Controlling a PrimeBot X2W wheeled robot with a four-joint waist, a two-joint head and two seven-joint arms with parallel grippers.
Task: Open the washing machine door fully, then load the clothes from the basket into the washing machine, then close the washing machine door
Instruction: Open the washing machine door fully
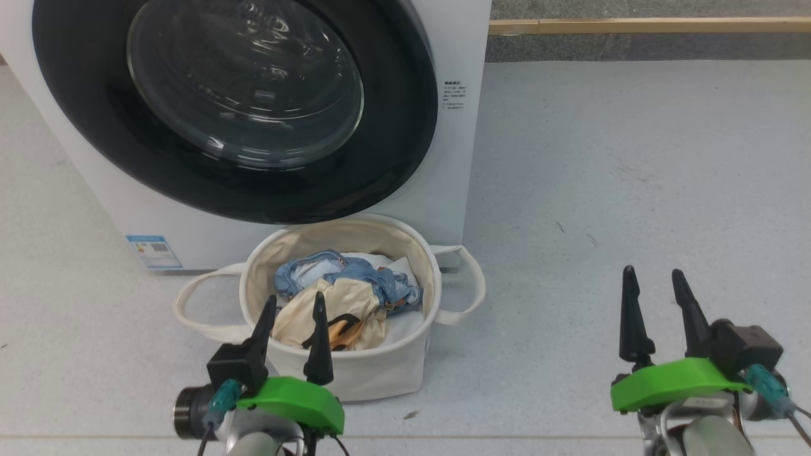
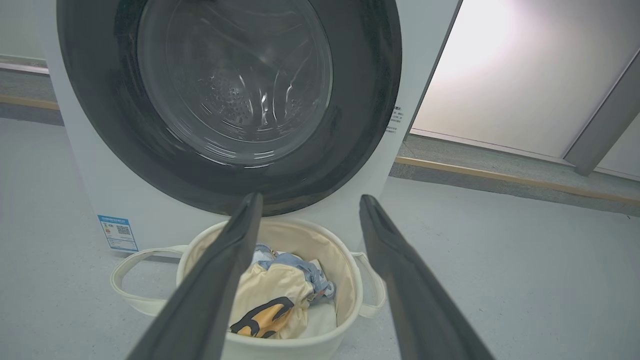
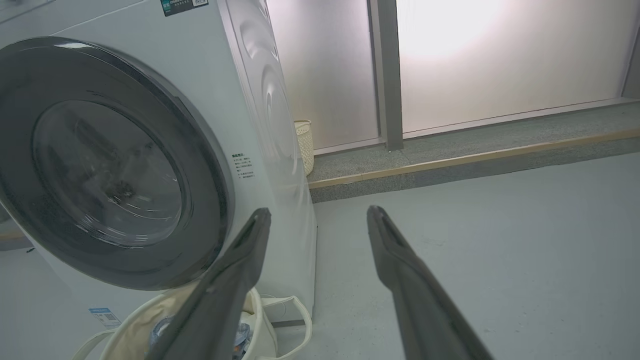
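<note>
The white washing machine (image 1: 459, 158) fills the upper left, its round black-rimmed glass door (image 1: 244, 88) lying flat against the front. On the floor just before it stands the cream basket (image 1: 355, 373) holding the clothes (image 1: 345, 297), a light blue denim piece over a cream printed one. My left gripper (image 1: 294, 304) hovers open at the basket's near rim, nothing between its fingers. Off to the right, my right gripper (image 1: 652, 275) is open above bare floor. The door (image 2: 230, 95) and basket (image 2: 345, 270) appear beyond the left fingers (image 2: 220, 270); door (image 3: 105, 165) and machine (image 3: 270, 125) beside the right fingers (image 3: 230, 280).
Grey floor (image 1: 633, 177) stretches open to the machine's right. A low kerb with a wooden strip (image 1: 646, 26) runs along the back. Frosted glass panels (image 3: 500, 55) stand behind it, and a small pale wicker bin (image 3: 304, 145) sits behind the machine.
</note>
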